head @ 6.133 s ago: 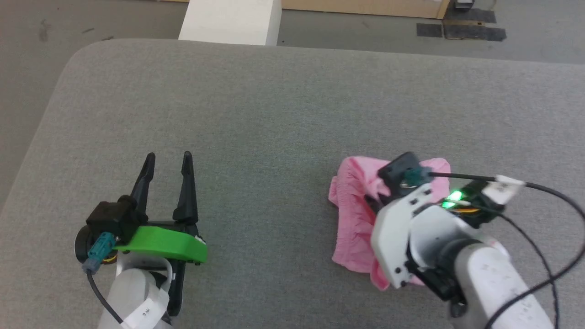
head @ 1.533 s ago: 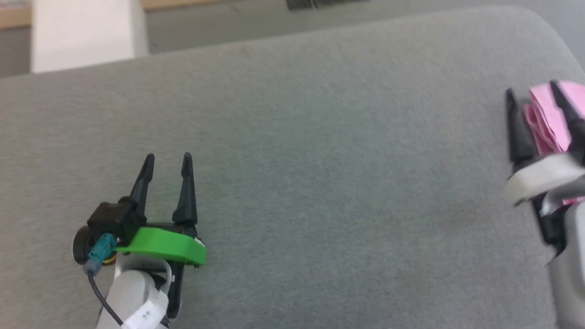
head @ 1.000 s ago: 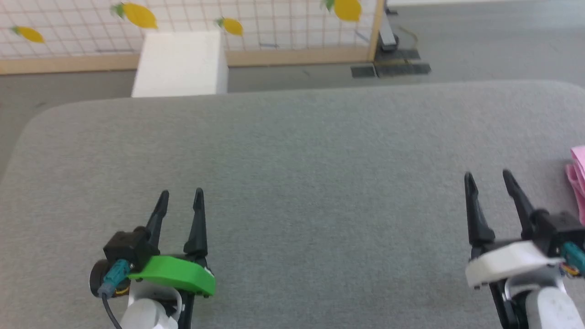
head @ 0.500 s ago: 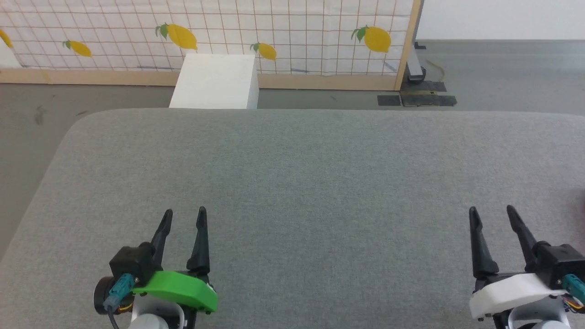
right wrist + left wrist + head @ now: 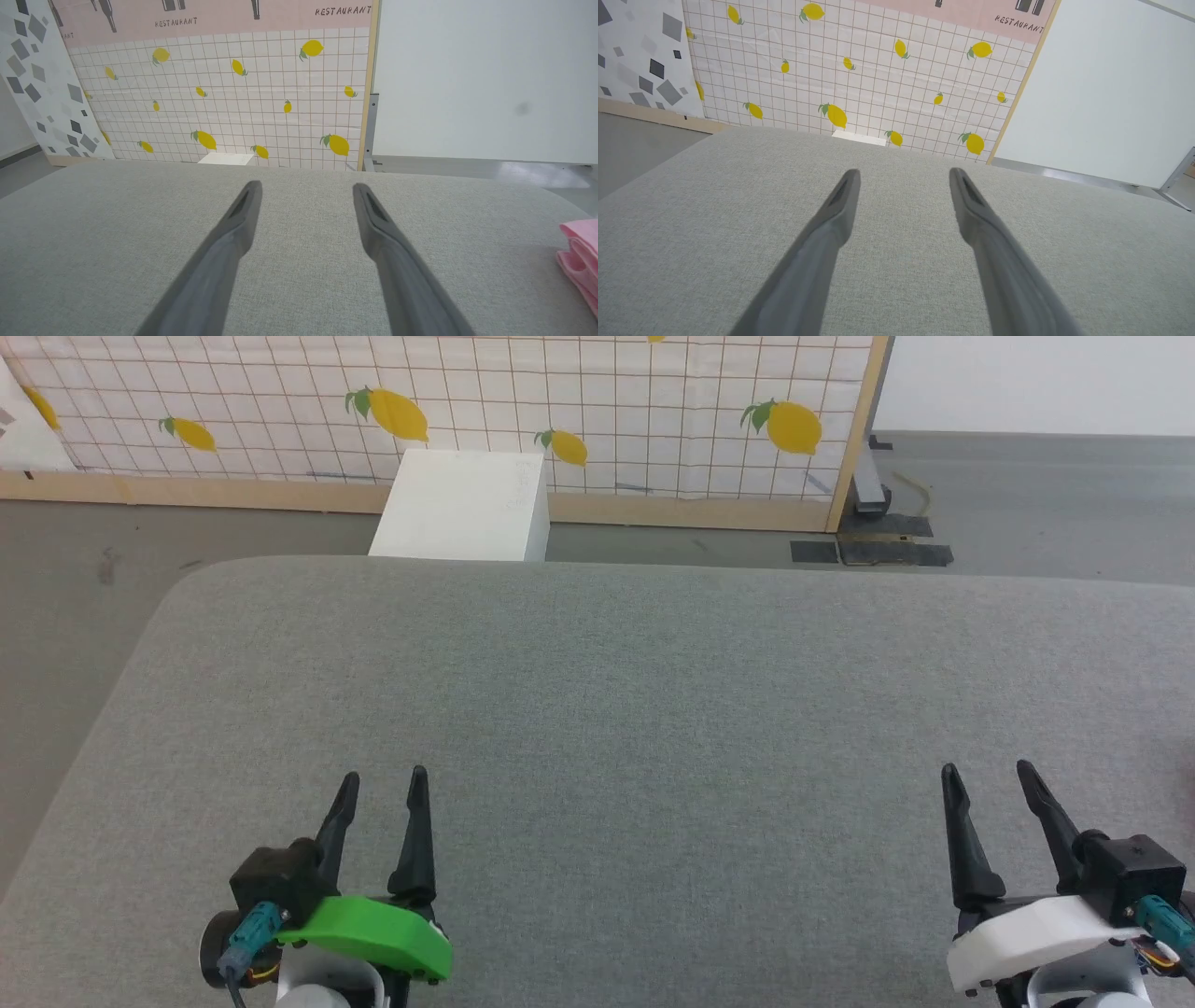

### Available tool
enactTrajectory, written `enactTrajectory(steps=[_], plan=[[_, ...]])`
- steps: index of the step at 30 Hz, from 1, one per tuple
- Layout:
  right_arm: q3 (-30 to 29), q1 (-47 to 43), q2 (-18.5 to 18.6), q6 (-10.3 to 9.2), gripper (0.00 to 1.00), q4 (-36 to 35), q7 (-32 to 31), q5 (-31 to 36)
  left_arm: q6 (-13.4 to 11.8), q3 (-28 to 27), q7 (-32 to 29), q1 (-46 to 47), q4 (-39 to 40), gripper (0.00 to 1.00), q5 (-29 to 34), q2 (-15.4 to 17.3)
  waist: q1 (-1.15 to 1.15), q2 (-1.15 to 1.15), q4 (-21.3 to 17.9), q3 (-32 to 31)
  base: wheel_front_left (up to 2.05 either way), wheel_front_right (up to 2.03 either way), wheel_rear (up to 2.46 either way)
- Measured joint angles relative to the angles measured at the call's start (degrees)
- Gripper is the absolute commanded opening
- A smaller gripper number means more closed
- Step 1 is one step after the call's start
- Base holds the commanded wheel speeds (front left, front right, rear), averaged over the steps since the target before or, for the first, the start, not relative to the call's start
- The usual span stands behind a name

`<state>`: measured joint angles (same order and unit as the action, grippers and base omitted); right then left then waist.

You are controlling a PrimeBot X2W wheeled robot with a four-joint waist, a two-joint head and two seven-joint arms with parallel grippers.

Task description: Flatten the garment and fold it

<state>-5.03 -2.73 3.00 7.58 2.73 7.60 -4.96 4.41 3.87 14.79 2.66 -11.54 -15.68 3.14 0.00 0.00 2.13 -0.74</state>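
While my left tool (image 5: pixel 384 773) and right tool (image 5: pixel 986 766) sit spread apart and empty over the grey desk (image 5: pixel 597 691), the pink garment (image 5: pixel 577 252) lies on it, right of my right tool.

My table (image 5: pixel 597 709) is covered in grey woven cloth, matt and slightly coarse, and the garment (image 5: pixel 577 256) is thin pink fabric, soft and crinkled in layers. My left pincer (image 5: pixel 384 775) has matt dark plastic fingers (image 5: pixel 414 840) and a smooth green shell (image 5: pixel 373 943) of plastic; my right pincer (image 5: pixel 986 768) has the same fingers and a white shell (image 5: pixel 1036 933). Beyond are a matt white box (image 5: pixel 462 504) and a printed sheet (image 5: pixel 607 392) in a pale wood frame (image 5: pixel 854 429).
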Motion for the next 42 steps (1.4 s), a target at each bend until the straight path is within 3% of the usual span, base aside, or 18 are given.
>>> enactTrajectory(steps=[9, 10, 42], plan=[[-0.13, -0.29, 0.0, 0.0, 1.0, 0.21, 0.0, -0.26, -0.49, 0.18, 0.0, 0.0, 0.0, 1.0, -0.05, -0.02, 0.0, 0.0, -0.01, 0.47, 0.0, 0.0, 0.0], [-0.13, -0.29, 0.0, 0.0, 0.0, 0.27, -0.01, -0.33, -0.47, 0.2, -0.02, 0.01, -0.02, 0.0, -0.03, -0.01, 0.0, 0.0, 0.0, 0.47, 0.0, 0.0, 0.0], [0.55, -0.27, 0.02, 0.0, 0.0, 0.03, -1.12, 0.11, -0.75, -0.24, -2.34, 0.03, 1.54, 0.0, 2.16, -0.01, 0.0, 0.0, -0.38, 0.53, 0.0, 0.0, 0.0]])
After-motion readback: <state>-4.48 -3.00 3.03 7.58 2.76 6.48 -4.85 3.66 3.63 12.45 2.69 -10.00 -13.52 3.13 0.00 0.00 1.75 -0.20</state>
